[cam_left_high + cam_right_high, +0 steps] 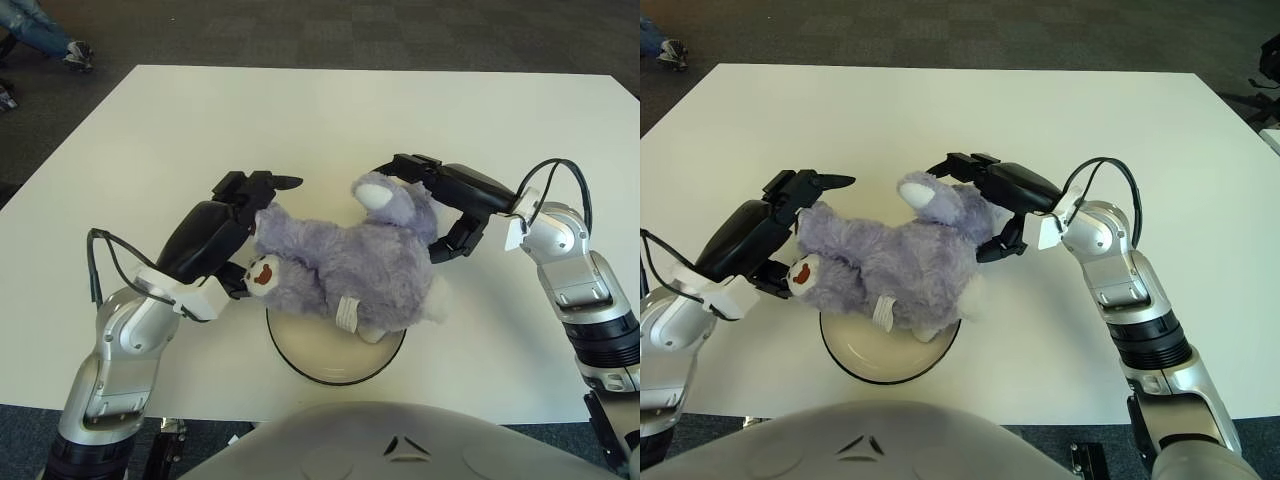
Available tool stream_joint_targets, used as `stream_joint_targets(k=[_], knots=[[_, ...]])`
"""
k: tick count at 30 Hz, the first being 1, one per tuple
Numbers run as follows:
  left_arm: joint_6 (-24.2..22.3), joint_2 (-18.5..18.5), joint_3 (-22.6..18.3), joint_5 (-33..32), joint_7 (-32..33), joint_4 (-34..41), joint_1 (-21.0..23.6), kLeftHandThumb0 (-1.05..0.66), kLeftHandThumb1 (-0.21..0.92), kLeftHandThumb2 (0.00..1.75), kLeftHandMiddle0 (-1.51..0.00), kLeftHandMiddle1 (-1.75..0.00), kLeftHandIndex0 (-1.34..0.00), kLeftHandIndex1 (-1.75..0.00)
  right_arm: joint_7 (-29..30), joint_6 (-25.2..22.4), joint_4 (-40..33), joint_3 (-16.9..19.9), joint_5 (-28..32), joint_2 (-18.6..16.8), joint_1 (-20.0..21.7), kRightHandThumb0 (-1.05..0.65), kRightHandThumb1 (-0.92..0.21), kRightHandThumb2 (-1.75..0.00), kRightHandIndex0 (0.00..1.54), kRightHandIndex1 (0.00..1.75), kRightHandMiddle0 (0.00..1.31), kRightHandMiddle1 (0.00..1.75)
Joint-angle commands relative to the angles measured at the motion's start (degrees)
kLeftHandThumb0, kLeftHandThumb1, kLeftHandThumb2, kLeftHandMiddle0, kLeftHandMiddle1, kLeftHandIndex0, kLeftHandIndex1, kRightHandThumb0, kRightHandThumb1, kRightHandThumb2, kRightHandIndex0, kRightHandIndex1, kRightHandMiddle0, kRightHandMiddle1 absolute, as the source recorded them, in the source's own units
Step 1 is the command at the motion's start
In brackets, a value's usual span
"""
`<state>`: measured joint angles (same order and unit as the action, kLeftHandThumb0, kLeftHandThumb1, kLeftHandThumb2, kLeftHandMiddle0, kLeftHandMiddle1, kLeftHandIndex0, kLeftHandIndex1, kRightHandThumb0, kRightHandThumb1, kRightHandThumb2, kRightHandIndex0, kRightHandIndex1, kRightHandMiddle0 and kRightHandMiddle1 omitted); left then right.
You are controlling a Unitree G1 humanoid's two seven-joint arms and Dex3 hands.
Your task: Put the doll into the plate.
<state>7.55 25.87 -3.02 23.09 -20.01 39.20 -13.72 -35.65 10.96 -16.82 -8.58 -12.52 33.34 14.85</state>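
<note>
In the left eye view, the purple doll (350, 265) lies across the far rim of the cream plate (335, 352), which sits on the white tabletop (330, 120) near the front edge. The left robot hand (240, 225) presses against the doll's foot end, fingers opening around the plush beside its sole; the right robot hand (440, 210) clasps the other end near the white-tipped ear or paw, fingers bent over the top and a thumb below. Holding it from both ends makes sense: the toy is soft and wide, so one hand alone would let it sag. It seems to be carried just over the plate or barely settling on it; contact cannot be told for sure.

In the right eye view, the doll (885, 265) covers the far half of the plate (890, 355), with part of it overhanging on the right. Both hands are opening on it, so the release appears under way.
</note>
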Motion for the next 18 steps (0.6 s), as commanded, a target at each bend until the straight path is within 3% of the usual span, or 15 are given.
stream_joint_targets(k=[1,12,18], knots=[[-2.32,1.40,-2.00,-1.28,-1.87,1.31,0.79,-0.63,0.34,0.95,0.00,-0.84,0.00,-0.77,-0.17,0.28,0.15,0.69,-0.12,1.09,0.81,-0.41,-0.16,-1.12,0.00,0.55,0.00,0.67],[-4.88,3.94,-5.59,0.79,-3.11,2.34,0.65,-0.55,0.25,1.01,0.00,-0.73,0.00,-0.82,-0.16,-0.44,-0.31,0.75,0.01,1.46,0.70,-0.40,-0.15,-1.13,0.01,0.55,0.00,0.68],[-5.31,4.28,-7.72,5.27,-1.34,2.36,0.56,-0.36,0.16,1.14,0.00,-0.70,0.00,-0.87,-0.08,-0.44,-0.38,0.72,-0.53,1.85,0.76,-0.40,-0.16,-1.13,0.02,0.56,0.00,0.70]])
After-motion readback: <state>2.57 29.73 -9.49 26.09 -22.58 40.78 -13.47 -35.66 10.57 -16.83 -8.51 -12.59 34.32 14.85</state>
